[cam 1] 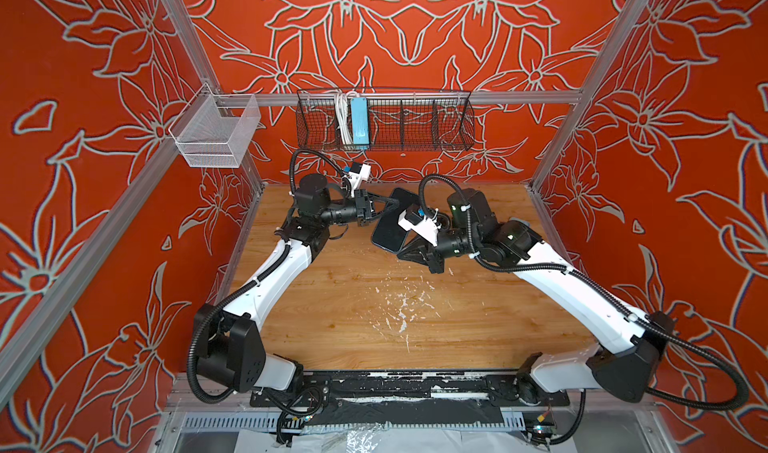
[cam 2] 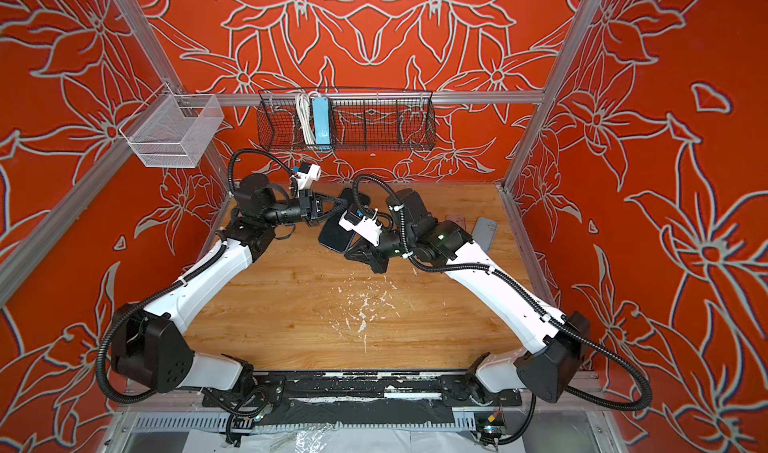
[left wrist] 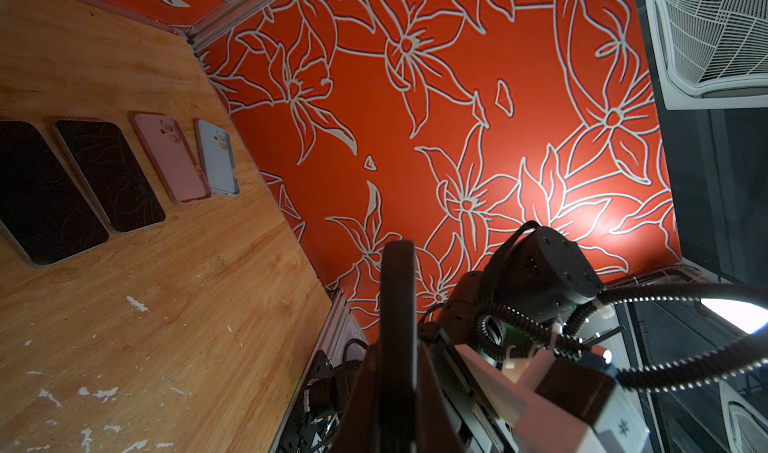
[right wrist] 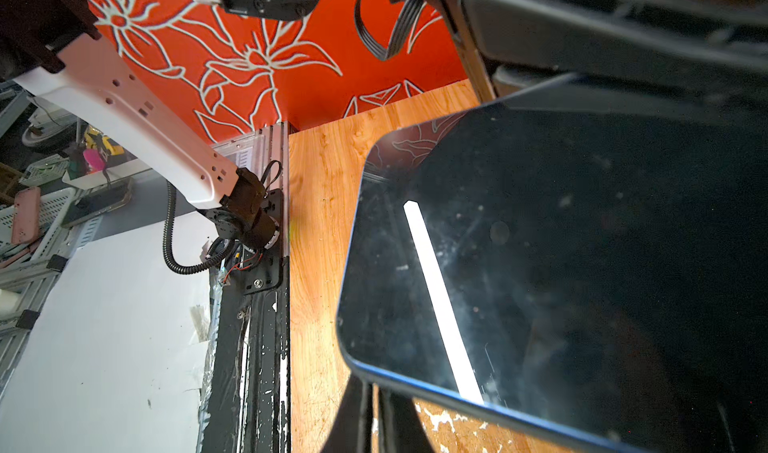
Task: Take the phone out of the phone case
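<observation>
Over on the left wall a white mesh basket (cam 1: 216,133) hangs from the frame. Along the back rail there's a black wire basket (cam 1: 384,122) with a blue power strip (cam 1: 358,120) standing in it.

Now the left gripper (cam 1: 395,204), reaching in from the left. Its jaws are pinched tight on the far end of the phone (cam 1: 388,232), and in the left wrist view the phone shows edge-on, a thin dark slab clamped between them.

The phone itself is up off the wooden table (cam 1: 353,326), near the back and about mid-width. It spans the gap between the two arms with its dark screen turned upward. A blue rim hugs the glass, the phone case (right wrist: 374,372) by the look of it, so the phone is in its case.

The right gripper (cam 1: 405,252) comes in from the right and sits at the phone's near end. Its jaws are drawn narrow on that edge, and its fingers (right wrist: 361,413) show just under the blue rim.

Further right, flat on the table behind the right arm, lie two dark phones (left wrist: 45,197), a pink case (left wrist: 172,158) and a pale blue case (cam 2: 485,232), side by side in a row.
</observation>
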